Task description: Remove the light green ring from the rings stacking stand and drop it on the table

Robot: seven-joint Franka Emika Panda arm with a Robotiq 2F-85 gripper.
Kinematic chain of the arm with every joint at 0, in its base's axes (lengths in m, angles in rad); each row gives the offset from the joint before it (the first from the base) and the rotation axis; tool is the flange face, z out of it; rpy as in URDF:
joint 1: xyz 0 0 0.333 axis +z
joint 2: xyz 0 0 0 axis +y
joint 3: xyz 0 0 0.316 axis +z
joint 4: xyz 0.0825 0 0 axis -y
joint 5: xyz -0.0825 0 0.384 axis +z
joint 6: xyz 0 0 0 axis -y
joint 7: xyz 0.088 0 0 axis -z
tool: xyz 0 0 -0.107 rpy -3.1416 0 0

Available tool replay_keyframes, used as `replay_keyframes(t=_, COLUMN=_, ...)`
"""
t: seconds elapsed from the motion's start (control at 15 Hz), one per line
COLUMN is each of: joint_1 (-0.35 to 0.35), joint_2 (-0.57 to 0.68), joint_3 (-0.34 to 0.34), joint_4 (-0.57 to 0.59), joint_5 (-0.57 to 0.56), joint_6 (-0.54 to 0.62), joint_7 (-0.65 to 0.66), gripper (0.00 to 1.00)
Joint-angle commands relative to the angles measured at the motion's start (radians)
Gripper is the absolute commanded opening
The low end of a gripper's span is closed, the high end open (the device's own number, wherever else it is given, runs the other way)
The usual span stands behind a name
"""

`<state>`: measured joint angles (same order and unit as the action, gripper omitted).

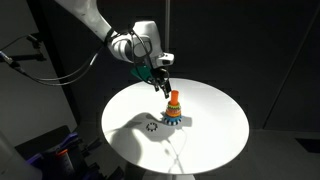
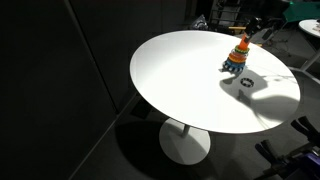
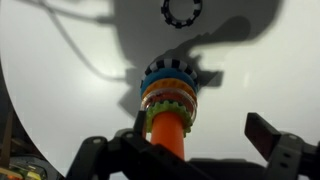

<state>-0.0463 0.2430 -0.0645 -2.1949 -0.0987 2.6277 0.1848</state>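
Note:
The rings stacking stand [image 1: 172, 108] stands near the middle of the round white table [image 1: 215, 125]; it also shows in an exterior view [image 2: 237, 58]. In the wrist view the stand [image 3: 170, 90] has a blue scalloped base, yellow and orange rings, and the light green ring [image 3: 172, 110], which has a toothed edge, around the orange post. My gripper [image 3: 200, 132] is open and empty. Its fingers are both to one side of the top of the post, which is closer to the left finger. In an exterior view the gripper [image 1: 161, 86] hangs just above and beside the stand's top.
A dark toothed ring [image 1: 152, 126] lies flat on the table beside the stand, also seen in the wrist view [image 3: 181, 12] and an exterior view [image 2: 246, 83]. The surroundings are dark. Clutter sits below the table edge [image 1: 60, 150].

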Motion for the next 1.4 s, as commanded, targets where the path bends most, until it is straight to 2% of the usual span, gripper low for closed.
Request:
replay_keyframes(t=0.0, joint_1=0.019, joint_2=0.05, joint_3=-0.016, joint_4=0.043, joint_5=0.012, joint_6=0.034, joint_7=0.042, gripper=1.0)
replay_keyframes(t=0.47, joint_1=0.018, joint_2=0.042, joint_3=-0.015, joint_4=0.019, joint_5=0.009, joint_6=0.028, joint_7=0.014, gripper=1.0)
replay_keyframes(t=0.73, joint_1=0.026, joint_2=0.063, joint_3=-0.039, joint_4=0.028, joint_5=-0.009, joint_6=0.052, joint_7=0.049, gripper=1.0)
replay_keyframes(t=1.33, joint_1=0.05, joint_2=0.129, joint_3=-0.071, joint_4=0.039, joint_5=-0.005, joint_6=0.178, joint_7=0.06, gripper=1.0)
